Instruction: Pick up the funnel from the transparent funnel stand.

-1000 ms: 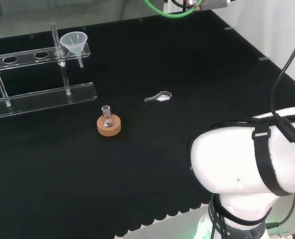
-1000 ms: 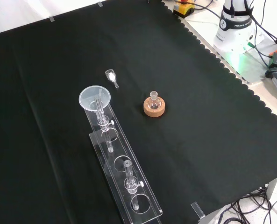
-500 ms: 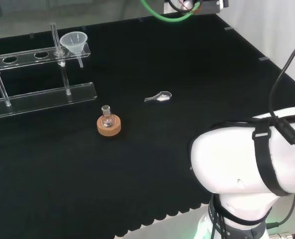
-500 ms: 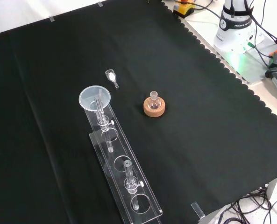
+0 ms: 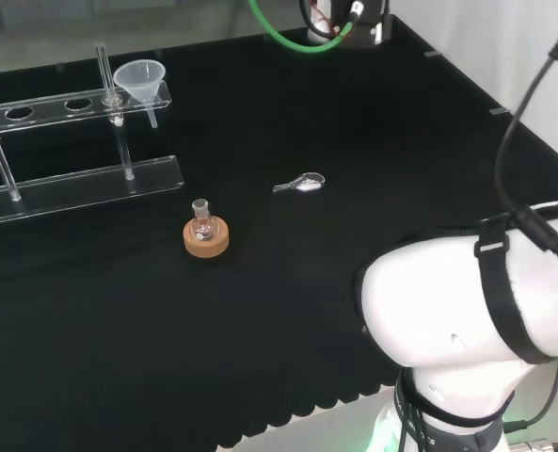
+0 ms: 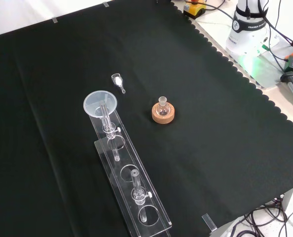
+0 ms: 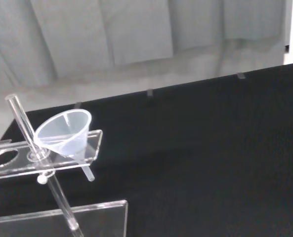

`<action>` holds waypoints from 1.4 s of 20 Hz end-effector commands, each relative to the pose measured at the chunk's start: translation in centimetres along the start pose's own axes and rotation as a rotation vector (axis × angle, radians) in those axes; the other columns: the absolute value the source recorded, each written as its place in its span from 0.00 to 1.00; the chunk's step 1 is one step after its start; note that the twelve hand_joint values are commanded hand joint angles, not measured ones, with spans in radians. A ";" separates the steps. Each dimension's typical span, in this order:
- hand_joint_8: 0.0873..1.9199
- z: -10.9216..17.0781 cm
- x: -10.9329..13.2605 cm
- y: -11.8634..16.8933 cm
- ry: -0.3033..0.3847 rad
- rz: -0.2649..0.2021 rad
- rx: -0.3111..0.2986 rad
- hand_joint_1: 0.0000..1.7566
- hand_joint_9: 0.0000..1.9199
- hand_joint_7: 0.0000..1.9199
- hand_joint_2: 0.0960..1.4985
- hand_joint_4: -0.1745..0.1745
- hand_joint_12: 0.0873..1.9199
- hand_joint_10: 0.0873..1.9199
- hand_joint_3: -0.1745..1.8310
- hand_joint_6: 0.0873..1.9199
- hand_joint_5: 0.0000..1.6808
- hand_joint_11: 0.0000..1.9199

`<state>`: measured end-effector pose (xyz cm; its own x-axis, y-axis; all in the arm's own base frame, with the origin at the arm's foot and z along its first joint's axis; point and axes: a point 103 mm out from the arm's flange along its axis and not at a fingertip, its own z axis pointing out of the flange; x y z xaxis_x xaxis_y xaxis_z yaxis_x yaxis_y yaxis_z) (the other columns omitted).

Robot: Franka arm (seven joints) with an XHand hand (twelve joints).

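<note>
Whether the hand is open or closed cannot be told from these pictures; nothing of it can be picked out with certainty. At the top edge of the head view hang a green cable and some dark parts of the arm's end, high above the far side of the table, and the arm's big white link stands at the lower right.

The wrist view sees the funnel from some way off and to one side. It sits upright in the end hole of the clear stand's upper shelf, its stem poking out below the shelf at a slant, and a clear upright rod passes just beside its rim. Nothing touches the funnel.

The head view places the funnel at the right end of the stand, far left on the black cloth. Nearer the middle lie a small clear spoon and, well apart from the stand, a little flask seated in a cork ring.

The front view looks down into the funnel's wide mouth, at the upper end of the stand, with the spoon near it above and the cork ring to its right. It also shows the arm's base off the cloth at the top right.
</note>
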<state>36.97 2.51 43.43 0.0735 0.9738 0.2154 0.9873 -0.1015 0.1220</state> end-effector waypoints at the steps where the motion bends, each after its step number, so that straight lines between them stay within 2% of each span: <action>1: 0.00 5.6 1.9 4.2 0.195 -0.092 -0.017 0.00 0.00 0.04 0.56 0.45 0.69 0.27 0.29 0.00 0.08 0.00; 3: 0.02 6.3 1.7 5.5 0.202 -0.091 -0.003 0.00 0.00 0.04 0.57 0.43 0.70 0.30 0.28 0.00 0.09 0.00; 5: 0.10 7.3 1.8 6.9 0.201 -0.094 0.013 0.00 0.00 0.01 0.57 0.43 0.70 0.31 0.27 0.00 0.10 0.00; 8: 0.14 9.1 2.6 8.8 0.204 -0.099 0.041 0.00 0.00 0.00 0.58 0.42 0.71 0.32 0.26 0.00 0.10 0.00; 15: 0.16 12.9 5.5 11.7 0.197 -0.106 0.089 0.00 0.00 0.00 0.58 0.41 0.71 0.32 0.26 0.00 0.11 0.00; 24: 0.17 16.2 7.8 15.8 0.195 -0.124 0.177 0.00 0.00 0.00 0.58 0.41 0.71 0.33 0.26 0.00 0.11 0.00; 28: 0.17 17.7 9.0 16.7 0.164 -0.141 0.224 0.00 0.00 0.00 0.58 0.40 0.71 0.33 0.26 0.00 0.11 0.00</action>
<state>53.22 10.44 32.25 -0.0593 0.9245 0.3766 0.9982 0.0569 0.0175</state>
